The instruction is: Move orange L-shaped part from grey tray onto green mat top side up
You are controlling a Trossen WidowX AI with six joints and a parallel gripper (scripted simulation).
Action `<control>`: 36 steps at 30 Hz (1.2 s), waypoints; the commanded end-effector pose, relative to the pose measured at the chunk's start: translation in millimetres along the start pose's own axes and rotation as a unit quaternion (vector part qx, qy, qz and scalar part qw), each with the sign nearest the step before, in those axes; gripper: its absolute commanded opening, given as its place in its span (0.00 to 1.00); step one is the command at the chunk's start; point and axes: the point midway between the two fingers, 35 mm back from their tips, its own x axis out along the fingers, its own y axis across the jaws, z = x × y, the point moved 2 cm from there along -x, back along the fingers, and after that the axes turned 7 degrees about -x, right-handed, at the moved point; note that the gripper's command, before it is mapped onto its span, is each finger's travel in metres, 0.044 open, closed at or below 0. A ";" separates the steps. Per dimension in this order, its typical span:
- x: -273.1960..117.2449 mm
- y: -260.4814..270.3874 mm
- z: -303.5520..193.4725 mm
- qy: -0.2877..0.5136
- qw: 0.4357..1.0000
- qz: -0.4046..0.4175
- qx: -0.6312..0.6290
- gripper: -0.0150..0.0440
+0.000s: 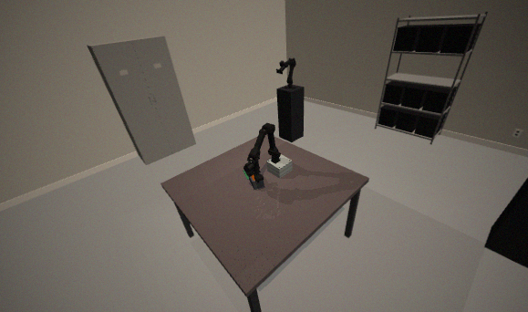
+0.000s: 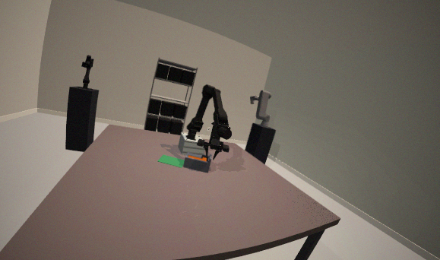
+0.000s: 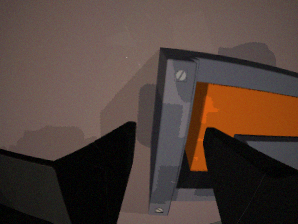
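The orange L-shaped part (image 1: 253, 178) (image 2: 197, 157) (image 3: 250, 107) lies in the pocket of the grey tray (image 2: 197, 166) (image 3: 230, 69). I cannot tell whether it is tilted. Its short leg is at the left in the wrist view. My gripper (image 2: 210, 158) (image 3: 170, 133) is partly open with nothing between the fingers, pointing down at the tray's end. In the wrist view the right finger is over the short leg and hides part of it; the left finger is outside the tray's end wall. Contact is not clear. The green mat (image 1: 246, 174) (image 2: 170, 161) lies beside the tray's other end.
The arm's pale base block (image 1: 280, 167) (image 2: 186, 144) stands close behind the tray on the brown table (image 1: 242, 219) (image 2: 140, 205). A small screw head (image 3: 181, 75) shows on the tray's end wall. Pedestals with other arms and a shelf stand away from the table.
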 end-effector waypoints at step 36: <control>40.4 -2.3 -2.8 0.003 1.000 -0.004 0.002 0.56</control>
